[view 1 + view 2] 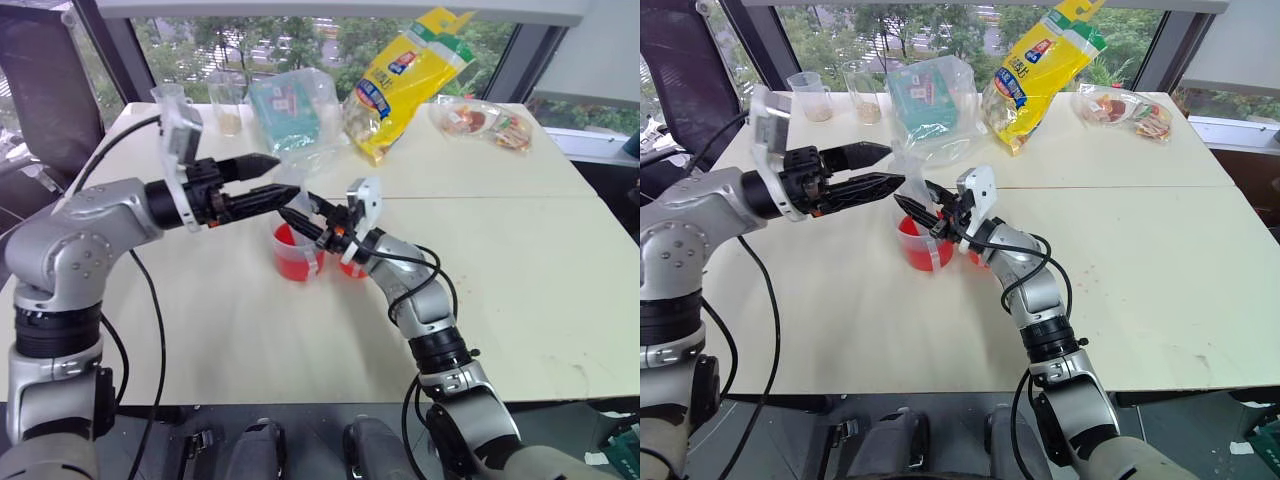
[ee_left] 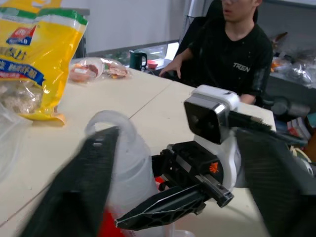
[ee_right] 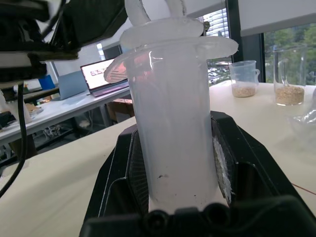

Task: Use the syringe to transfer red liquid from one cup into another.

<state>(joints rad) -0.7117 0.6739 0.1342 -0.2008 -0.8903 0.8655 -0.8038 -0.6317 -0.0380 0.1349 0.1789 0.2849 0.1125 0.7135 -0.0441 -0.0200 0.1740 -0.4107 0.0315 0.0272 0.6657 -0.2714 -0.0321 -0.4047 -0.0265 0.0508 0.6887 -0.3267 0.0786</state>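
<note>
Right wrist view: syringe (image 3: 170, 123) upright and clenched by its barrel between the two black fingers of the right gripper (image 1: 925, 218), flange and whitish plunger ring at its top end; two measuring cups (image 3: 245, 78) with brownish contents on the table behind. Seen from the head: same syringe held over the wider cup (image 1: 297, 252), which holds red liquid (image 1: 295, 262) and stands on the white table (image 1: 520, 260); narrower cup (image 1: 352, 267) just beside it, mostly hidden behind the right wrist. Left gripper (image 1: 266, 182) level, pointing across toward the syringe's upper end, its two fingers parted, one on the far side and one on the near side of the plunger ring; cannot tell whether either finger touches the ring. Left wrist view: plunger ring (image 2: 116, 123) between the two blurred black fingers (image 2: 84, 182), right gripper's wrist camera just beyond, a person in a black shirt (image 2: 232, 54) seated at the far edge of the table. Further back on the table: yellow snack bag (image 1: 405, 80), clear bag with a green box (image 1: 295, 115), small packet of snacks (image 1: 480, 122).
</note>
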